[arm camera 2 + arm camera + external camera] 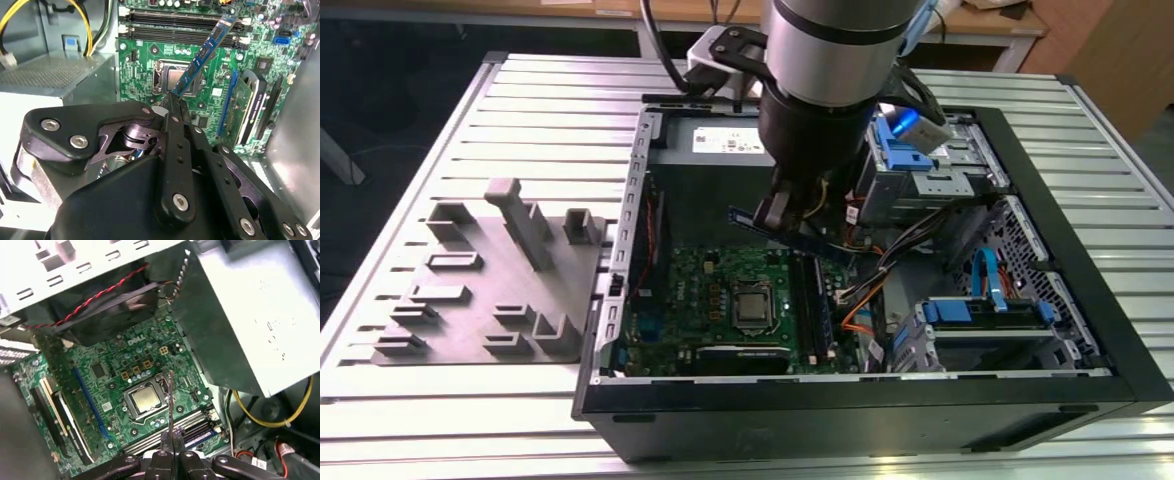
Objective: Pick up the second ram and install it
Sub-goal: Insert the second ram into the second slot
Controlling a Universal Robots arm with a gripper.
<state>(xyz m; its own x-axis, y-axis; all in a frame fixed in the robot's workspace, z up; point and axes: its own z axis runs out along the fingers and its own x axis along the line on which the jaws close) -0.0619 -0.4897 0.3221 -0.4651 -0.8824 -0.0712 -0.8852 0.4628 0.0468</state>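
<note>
Slatted metal table (440,420), open PC case (854,410) on it, grey tray (480,290) at the exterior view's left, gripper (172,97) clenched on the second ram (202,55), tilted above motherboard (707,290), near its memory slots (811,305)

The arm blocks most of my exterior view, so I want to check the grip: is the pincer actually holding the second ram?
Observer: Yes. In the second wrist view the pincer is shut on one end of the second ram.
Operator: Is it seated in a slot?
Observer: No. The first wrist view shows it edge-on in the air, clear of the memory slots.
Operator: Is it level?
Observer: No. In the second wrist view it slants across the motherboard, free end toward the slots.
</note>
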